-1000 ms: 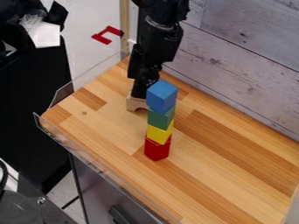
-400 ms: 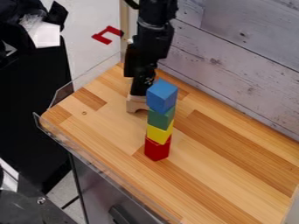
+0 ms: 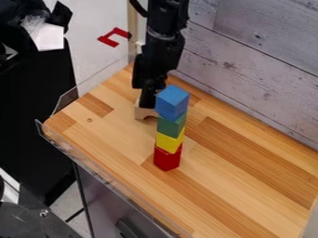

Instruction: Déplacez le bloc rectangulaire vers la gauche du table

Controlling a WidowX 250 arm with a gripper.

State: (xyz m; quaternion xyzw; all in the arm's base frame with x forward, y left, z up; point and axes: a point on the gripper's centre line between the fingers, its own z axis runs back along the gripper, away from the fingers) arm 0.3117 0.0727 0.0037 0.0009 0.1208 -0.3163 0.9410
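- The black gripper (image 3: 148, 98) hangs over the wooden table (image 3: 242, 162), upper centre of the frame; whether it is spread, pressed together or pinching cannot be told.
- The arched wooden block (image 3: 142, 111) lies just beneath it, left of centre.
- Nearer the centre, a blue block (image 3: 172, 102) tops green (image 3: 171, 125), yellow (image 3: 169, 142) and red (image 3: 167, 160) ones.

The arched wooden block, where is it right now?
In the camera view, the wooden block sits on the table, left of and behind the coloured tower, right by the gripper.
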